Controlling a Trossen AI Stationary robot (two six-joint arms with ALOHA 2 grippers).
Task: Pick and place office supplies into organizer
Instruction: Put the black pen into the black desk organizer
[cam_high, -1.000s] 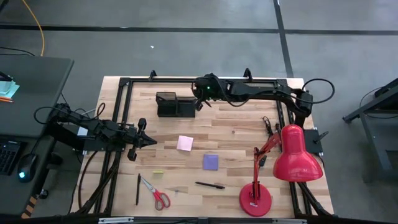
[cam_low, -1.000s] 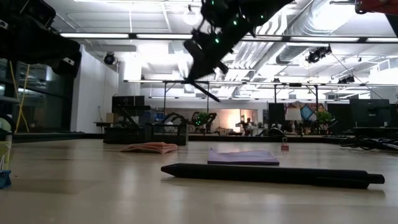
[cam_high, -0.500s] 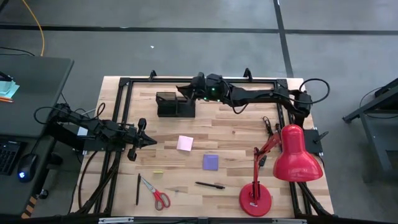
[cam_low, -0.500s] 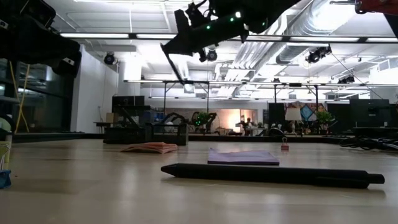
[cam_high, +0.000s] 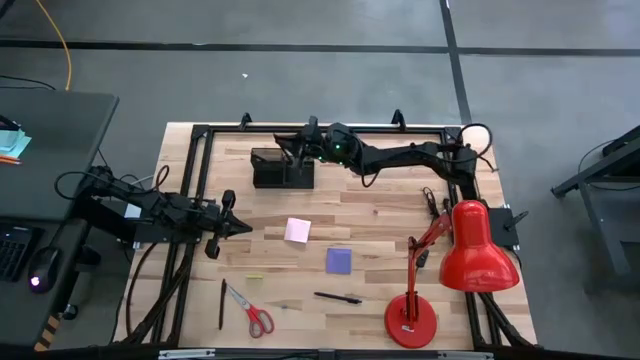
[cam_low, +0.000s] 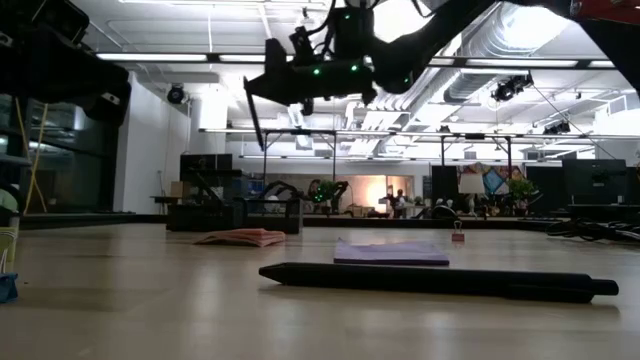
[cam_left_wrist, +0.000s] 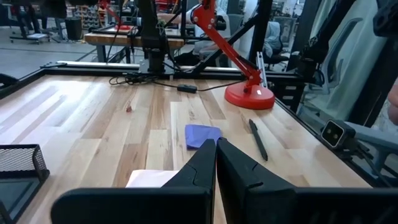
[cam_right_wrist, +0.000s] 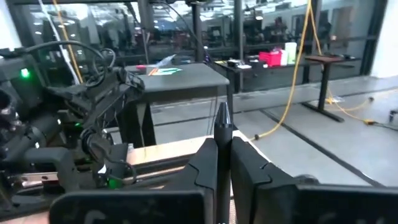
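- At the table's far edge, right gripper (cam_high: 300, 146) reaches out over the organizer (cam_high: 281, 168), fingers clamped on a thin dark pen (cam_low: 254, 118).
- Low view: that pen hangs tip-up from the gripper, nearly upright, well above the table (cam_high: 380, 215).
- Right wrist view: fingers (cam_right_wrist: 205, 163) pressed together with the pen tip (cam_right_wrist: 221, 118) sticking out between them.
- Organizer sits near the far left of the wood top, black mesh; its wall shows in the left wrist view (cam_left_wrist: 22, 163).
- Left gripper (cam_high: 243, 227) waits at the left side of the table, above the surface, fingers closed flat against each other with nothing between them (cam_left_wrist: 216, 163).
- Pink note pad (cam_high: 297, 230) lies mid-table, just beside the left gripper's tip.
- Purple note pad (cam_high: 339, 260) lies nearer the front, close to the pink one but apart.
- Second pen (cam_high: 337, 297) lies flat on the table in front of the purple pad; in the low view it lies closest to the camera (cam_low: 430, 280).
- Red-handled scissors (cam_high: 251, 312) at front left, with another dark pen (cam_high: 221, 304) just beside them.
- Tiny yellowish piece (cam_high: 254, 276) between the scissors and the pink pad.
- Red desk lamp (cam_high: 455, 265) stands at front right.
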